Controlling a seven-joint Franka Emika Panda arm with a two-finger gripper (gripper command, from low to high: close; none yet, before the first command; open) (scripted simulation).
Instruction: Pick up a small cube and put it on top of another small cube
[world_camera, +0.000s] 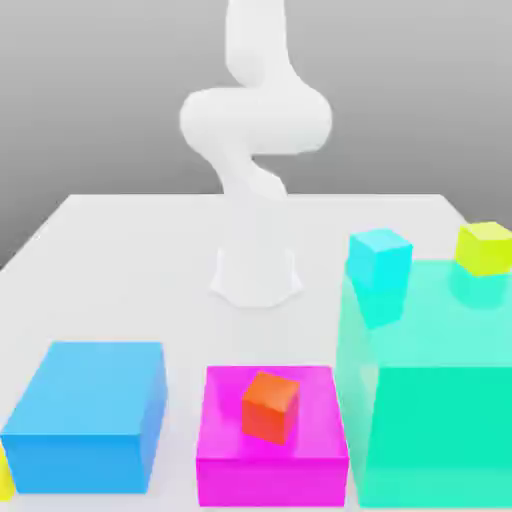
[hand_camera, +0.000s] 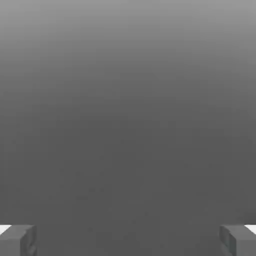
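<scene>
Exterior view, left to right. At the left edge, low in the frame, a sliver of a yellow object (world_camera: 4, 482) shows; what it is cannot be told. Next is a large blue block (world_camera: 85, 415) resting on the white table (world_camera: 120, 250). Centre front stands a magenta block (world_camera: 272, 440) with a small orange cube (world_camera: 270, 405) on its top face, turned slightly askew. Behind it, near the middle of the table, rises the white arm (world_camera: 255, 130). On the right stands a tall teal block (world_camera: 430, 400), the highest of the three. Two small cubes sit on its top: a cyan cube (world_camera: 380, 260) at the far-left corner and a yellow-green cube (world_camera: 485, 247) toward the far right. They are apart from each other.

In the hand view, the gripper (hand_camera: 128, 240) has its fingers (hand_camera: 17, 240) spread wide at opposite edges of the picture, with nothing between them and only plain grey beyond.

Assessment: no cube is grasped and none is stacked, so the task stands at its opening step, the approach to a chosen cube. The next move calls for bringing the hand over one small cube, squaring the spread fingers to its faces, then descending. The orange cube's skew would require a wrist turn to match.
</scene>
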